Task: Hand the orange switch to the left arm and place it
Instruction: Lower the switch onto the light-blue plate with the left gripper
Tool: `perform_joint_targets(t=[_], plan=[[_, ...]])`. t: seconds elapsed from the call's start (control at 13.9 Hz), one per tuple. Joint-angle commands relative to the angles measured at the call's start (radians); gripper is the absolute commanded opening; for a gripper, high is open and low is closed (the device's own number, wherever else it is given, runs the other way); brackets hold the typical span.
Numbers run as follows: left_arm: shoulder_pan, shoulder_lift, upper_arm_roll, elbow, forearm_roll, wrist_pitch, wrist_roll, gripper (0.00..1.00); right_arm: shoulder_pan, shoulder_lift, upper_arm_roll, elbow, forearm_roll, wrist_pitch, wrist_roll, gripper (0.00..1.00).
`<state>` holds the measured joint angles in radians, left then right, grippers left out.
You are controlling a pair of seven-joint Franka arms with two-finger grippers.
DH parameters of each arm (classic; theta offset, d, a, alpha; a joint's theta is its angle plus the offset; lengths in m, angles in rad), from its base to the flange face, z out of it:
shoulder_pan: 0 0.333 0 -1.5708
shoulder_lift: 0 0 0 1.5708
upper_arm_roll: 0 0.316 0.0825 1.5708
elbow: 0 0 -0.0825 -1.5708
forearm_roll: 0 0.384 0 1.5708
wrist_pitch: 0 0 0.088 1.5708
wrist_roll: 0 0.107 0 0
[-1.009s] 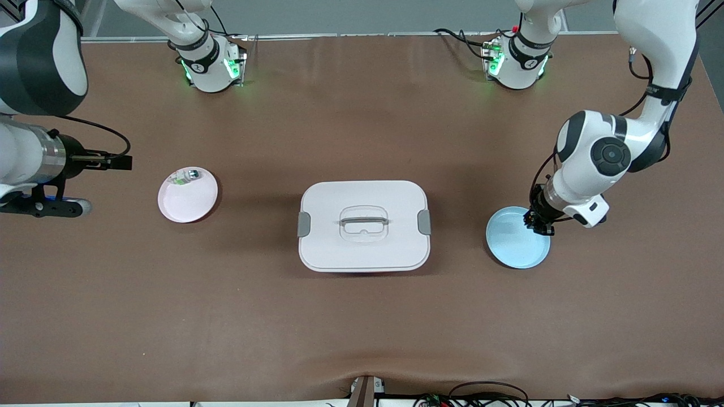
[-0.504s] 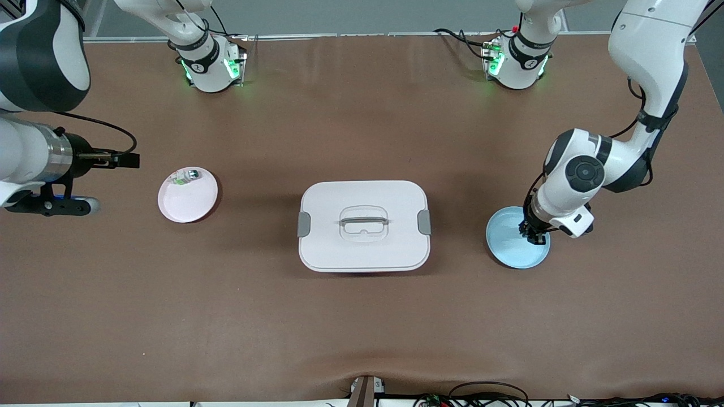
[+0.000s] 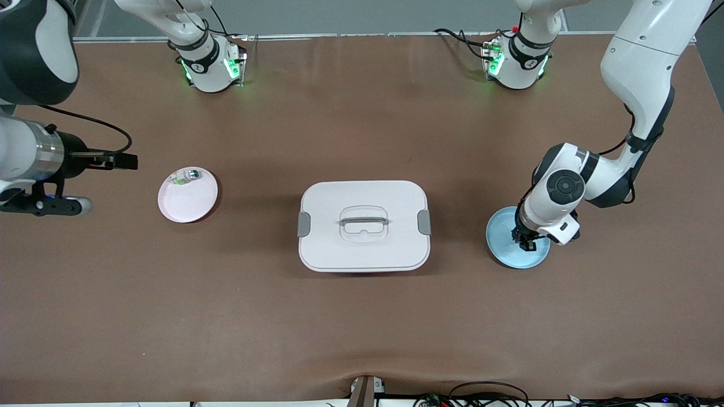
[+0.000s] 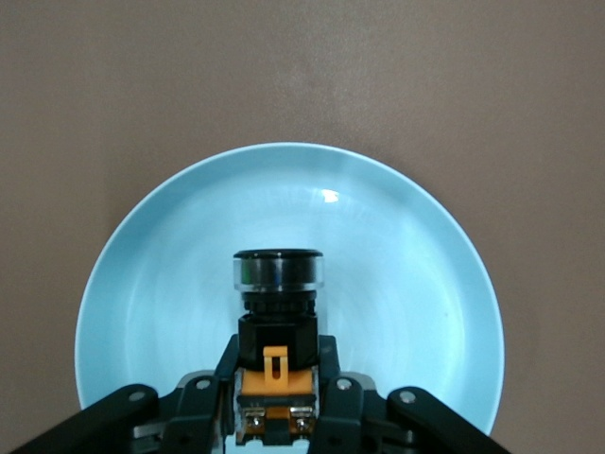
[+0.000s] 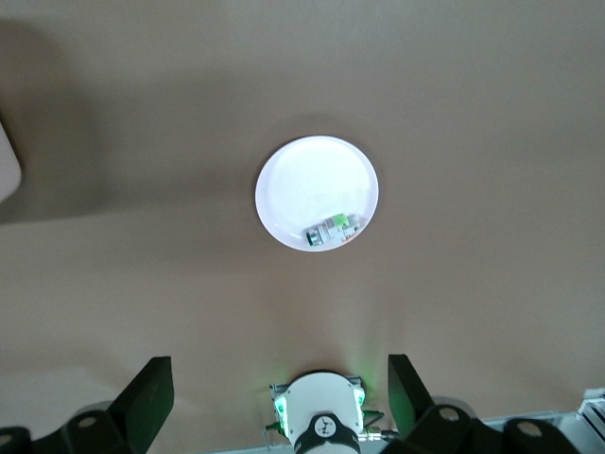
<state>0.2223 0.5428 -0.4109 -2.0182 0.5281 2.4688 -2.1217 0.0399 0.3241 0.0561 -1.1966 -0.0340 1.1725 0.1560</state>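
Note:
My left gripper is low over the blue plate and shut on the orange switch. In the left wrist view the switch's black body and cap stick out past the fingertips, and its orange end sits between them, over the blue plate. I cannot tell whether the switch touches the plate. The white lidded box stands mid-table between the plates. My right gripper hangs open and empty, high over the right arm's end of the table; its fingers show wide apart in the right wrist view.
A pink plate lies toward the right arm's end, with a small clear-green-silver part on it; both show in the right wrist view, plate and part. The arm bases stand along the table's back edge.
My left gripper has moved with the switch almost straight down over the blue plate. The right arm has shifted only slightly.

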Motion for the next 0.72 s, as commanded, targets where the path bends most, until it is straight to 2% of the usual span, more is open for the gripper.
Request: perform_joint_targets(t=[0.0, 0.29, 0.36, 0.43, 0.58, 0.65], plan=[[0.000, 0.016, -0.005, 0.013, 0.035, 0.005, -0.023, 0.00, -0.017, -0.052, 0.004, -0.046, 0.022, 0.025, 0.010, 1.00], [-0.001, 0.023, -0.005, 0.015, 0.036, 0.005, -0.021, 0.00, -0.018, -0.121, 0.004, -0.147, 0.022, 0.100, 0.010, 1.00], [-0.001, 0.026, -0.005, 0.015, 0.044, 0.005, -0.018, 0.12, -0.020, -0.135, 0.004, -0.170, 0.022, 0.117, 0.010, 1.00], [0.000, 0.028, -0.005, 0.016, 0.059, 0.005, -0.017, 0.30, -0.026, -0.144, 0.004, -0.178, 0.022, 0.122, 0.010, 1.00], [0.000, 0.031, -0.005, 0.022, 0.066, 0.004, -0.012, 0.93, -0.048, -0.148, 0.004, -0.178, 0.035, 0.130, 0.010, 1.00], [0.000, 0.029, -0.005, 0.025, 0.064, 0.004, -0.015, 1.00, -0.055, -0.154, 0.001, -0.179, 0.046, 0.140, 0.010, 1.00]])
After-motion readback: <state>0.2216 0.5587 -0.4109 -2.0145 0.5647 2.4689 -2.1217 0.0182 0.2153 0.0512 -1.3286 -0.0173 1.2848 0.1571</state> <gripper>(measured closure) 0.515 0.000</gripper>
